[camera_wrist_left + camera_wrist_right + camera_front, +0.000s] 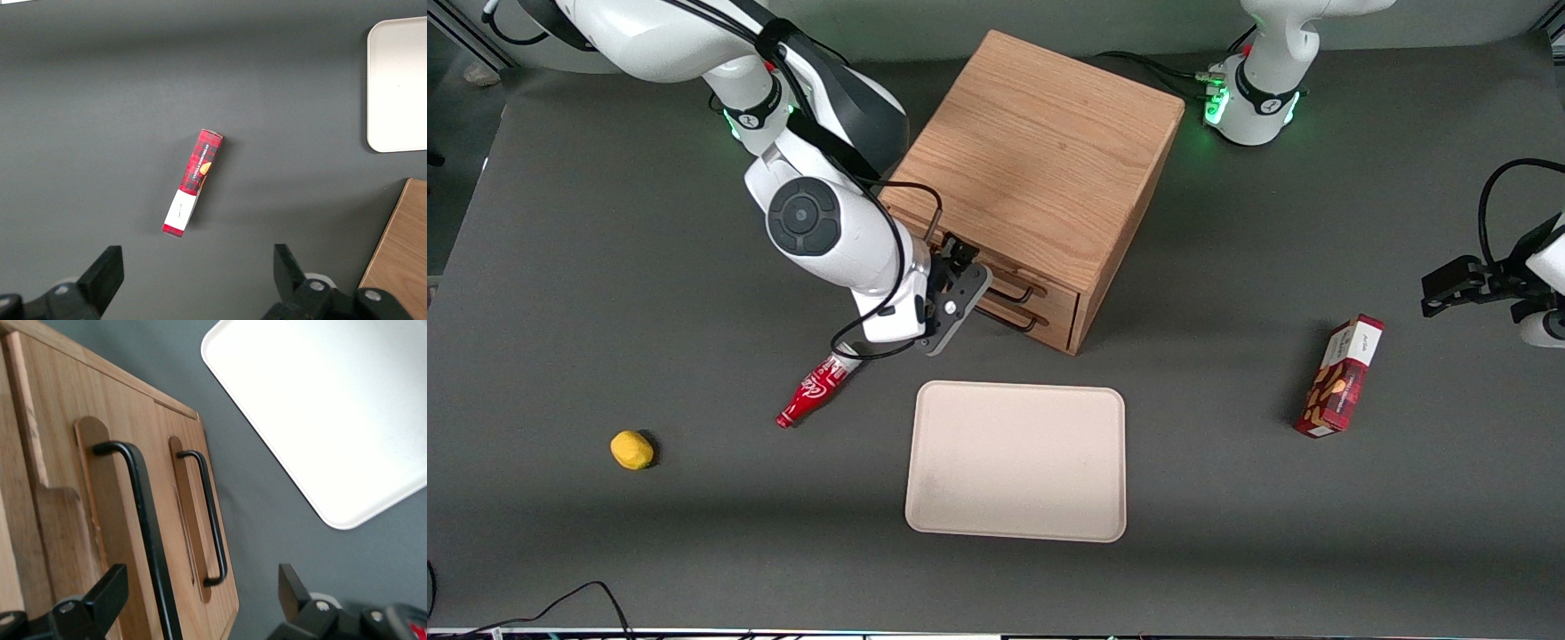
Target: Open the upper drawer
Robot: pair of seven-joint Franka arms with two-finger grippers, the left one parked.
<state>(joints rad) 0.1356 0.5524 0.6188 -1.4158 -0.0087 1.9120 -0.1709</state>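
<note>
Gripper (958, 286): fingers spread, grasping nothing, sitting in front of the cabinet (1040, 169) so you are lining up on the upper drawer (100, 520); its black handle (143, 527) is running below them toward twelve o'clock, drawer shut.

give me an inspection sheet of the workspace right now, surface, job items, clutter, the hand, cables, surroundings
Surface: dark grey table, no spills seen.
Job's things: wooden cabinet; upper drawer looks shut, its black wire handle passing below the hand's fingers; bottom drawer shut too.
Clutter: beige tray nearer the front camera than the cabinet; red bottle lying beside the tray; yellow lump toward the working arm's end; red box toward the parked arm's end.
Hand: right arm's hand in front of the drawers, open, above the upper handle.
Cables: black cable at the table's near edge; cable along the working arm.
Surroundings: floor and metal frame past the table's far left corner.
</note>
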